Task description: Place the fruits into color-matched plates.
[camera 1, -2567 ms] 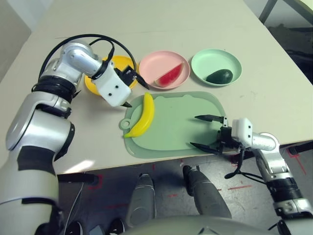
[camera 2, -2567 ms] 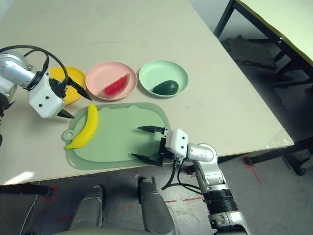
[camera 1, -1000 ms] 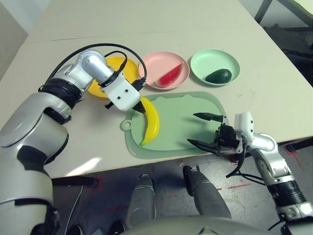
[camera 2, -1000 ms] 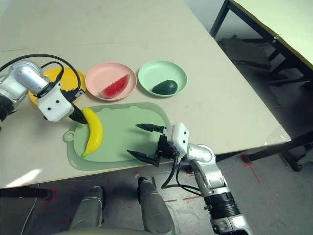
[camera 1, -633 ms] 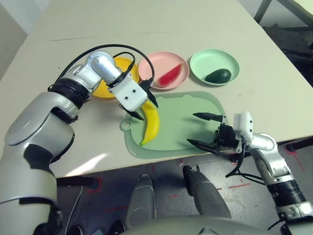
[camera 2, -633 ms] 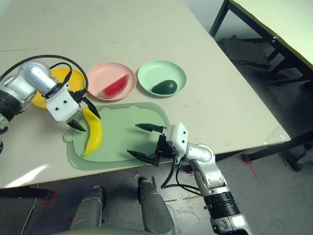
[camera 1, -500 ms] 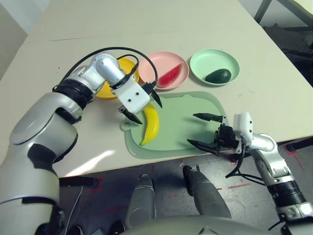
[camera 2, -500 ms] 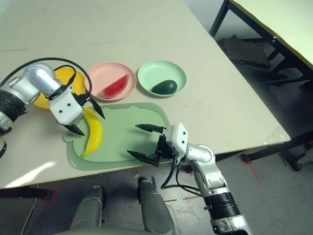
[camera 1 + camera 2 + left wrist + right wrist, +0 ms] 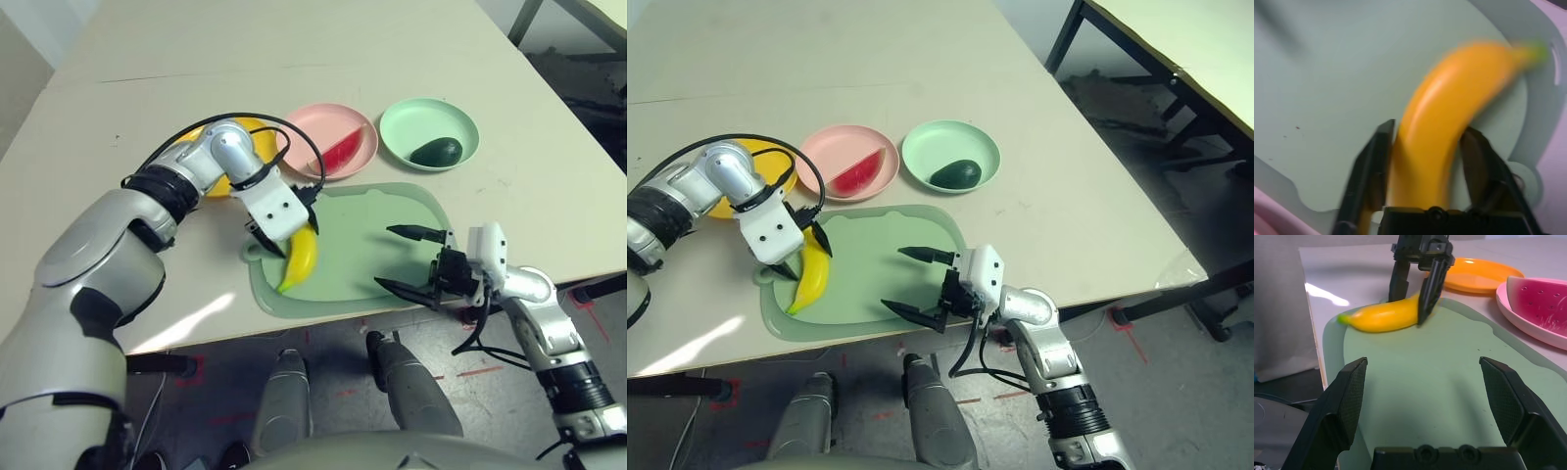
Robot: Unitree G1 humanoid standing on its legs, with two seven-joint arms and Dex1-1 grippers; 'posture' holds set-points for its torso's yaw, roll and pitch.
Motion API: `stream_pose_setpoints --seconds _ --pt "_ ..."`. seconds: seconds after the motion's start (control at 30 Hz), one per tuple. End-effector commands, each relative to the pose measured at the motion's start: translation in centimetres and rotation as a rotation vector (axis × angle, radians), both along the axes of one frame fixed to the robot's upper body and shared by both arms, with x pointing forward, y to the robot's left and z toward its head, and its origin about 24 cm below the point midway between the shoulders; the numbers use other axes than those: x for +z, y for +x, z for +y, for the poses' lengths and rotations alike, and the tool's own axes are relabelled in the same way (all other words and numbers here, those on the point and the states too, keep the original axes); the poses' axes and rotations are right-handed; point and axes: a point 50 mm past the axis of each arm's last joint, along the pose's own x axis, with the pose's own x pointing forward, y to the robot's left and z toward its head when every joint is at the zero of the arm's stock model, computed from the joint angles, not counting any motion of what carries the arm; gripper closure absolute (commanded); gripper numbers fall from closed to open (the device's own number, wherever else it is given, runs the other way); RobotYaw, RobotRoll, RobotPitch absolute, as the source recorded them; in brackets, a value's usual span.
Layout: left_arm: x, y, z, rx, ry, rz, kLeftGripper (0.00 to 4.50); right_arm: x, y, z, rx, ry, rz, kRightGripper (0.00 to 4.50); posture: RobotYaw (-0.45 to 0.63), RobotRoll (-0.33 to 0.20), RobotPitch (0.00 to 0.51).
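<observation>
Two of your three fruits look sorted already: the red toy watermelon wedge with green rind [image 9: 343, 153] lies in the round pink plastic plate [image 9: 310, 125], and the dark green pear-shaped toy avocado [image 9: 436, 151] in the round mint green plate [image 9: 407, 115]. You are on the last one. The curved yellow toy banana [image 9: 298, 257] lies on the pale green rounded-rectangle cutting mat [image 9: 377, 220], near its loop-handle end. Your left gripper [image 9: 1426, 164] straddles the banana's upper end, one black finger on each side, hard against the peel; I cannot tell from the pictures whether the grip has actually closed on it. Your right gripper [image 9: 1429, 396] hangs by the mat's near edge, fingers spread wide, holding nothing.

Next, as I judge it, you need a firm squeeze, a lift clear of the mat, then a short carry to the round yellow plate [image 9: 774, 157] just beyond your left wrist. Watch the curved, smooth skin; it could twist or slip out.
</observation>
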Motion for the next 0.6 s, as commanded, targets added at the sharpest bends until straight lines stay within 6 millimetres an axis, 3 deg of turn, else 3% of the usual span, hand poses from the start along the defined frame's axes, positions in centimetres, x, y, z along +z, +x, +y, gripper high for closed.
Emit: stream_pose_setpoints --seconds 0.03,0.23,0.37,0.6 --pt "-0.6 -0.3 0.5 0.011 0.034 0.034 2.78 -0.3 -0.3 -0.2 0.021 -0.018 0.015 0.00 -0.19 0.000 0.218" --pt "0.4 -0.2 0.8 0.049 0.014 0.033 2.78 -0.5 -0.1 -0.1 0.037 -0.024 0.023 0.00 -0.17 0.000 0.218" --pt "2.1 -0.3 1.2 0.091 -0.031 0.017 2.78 -0.2 0.0 0.3 0.056 -0.016 0.019 0.00 -0.16 0.000 0.213" --pt "5.4 0.4 5.5 0.324 -0.063 -0.074 2.78 0.2 0.3 0.3 -0.015 0.059 0.056 0.00 -0.15 0.000 0.216"
